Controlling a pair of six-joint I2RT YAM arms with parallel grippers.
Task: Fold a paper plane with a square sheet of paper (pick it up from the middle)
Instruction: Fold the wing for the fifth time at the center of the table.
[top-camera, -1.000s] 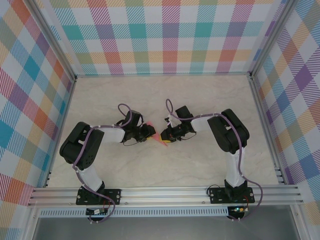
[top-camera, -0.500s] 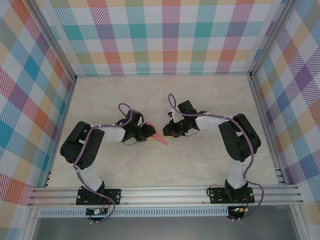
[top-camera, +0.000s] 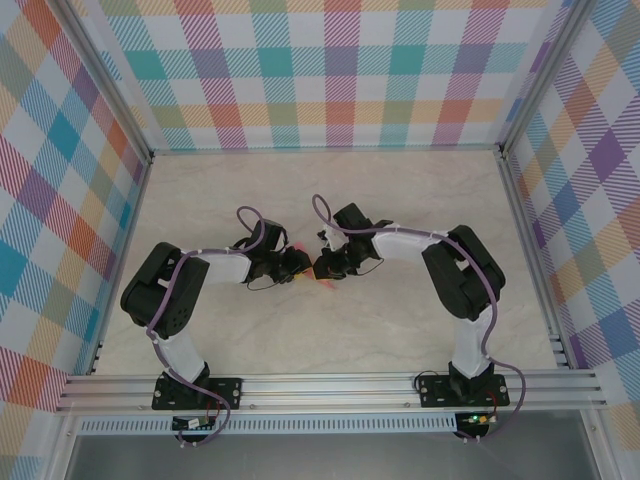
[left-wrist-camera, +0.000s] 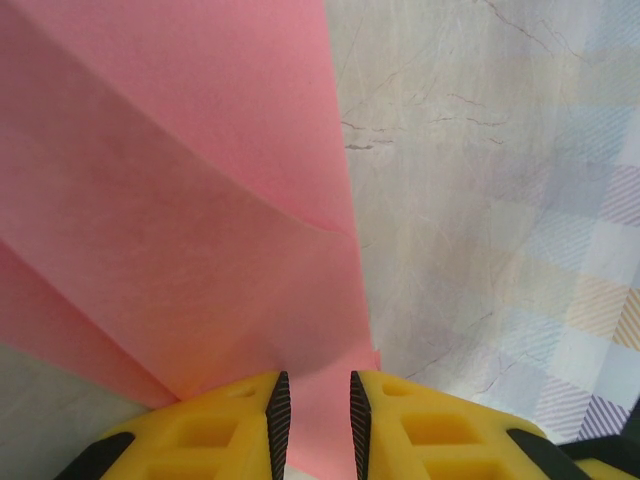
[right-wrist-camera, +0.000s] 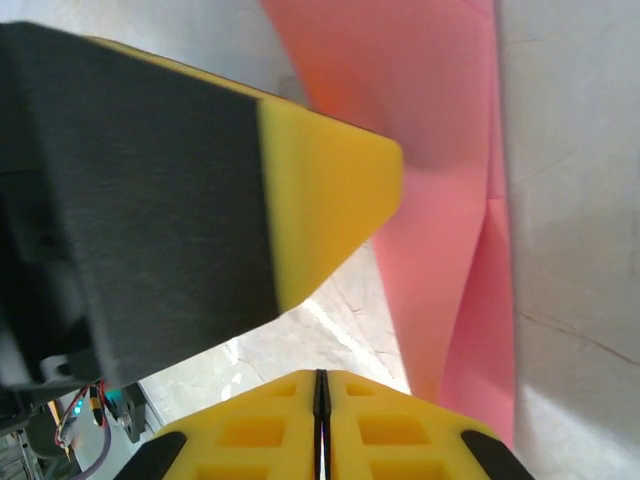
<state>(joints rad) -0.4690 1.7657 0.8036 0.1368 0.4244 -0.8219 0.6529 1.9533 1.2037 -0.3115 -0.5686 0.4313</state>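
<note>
Seemingly one paper plane under left hand.

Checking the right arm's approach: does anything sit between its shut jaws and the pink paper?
Nothing visible does. The pink paper lies just ahead-right of the right gripper, with only bare table seen between. The left gripper, over the paper, has one finger off to the left.

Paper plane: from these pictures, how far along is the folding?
Done: the pink sheet carries several creases and overlapping layers. Hands: the left fingers stand apart over it; the right fingers, shut and empty, sit beside it. Left: spread wings are not apparent, so final shaping likely lies ahead.
</note>
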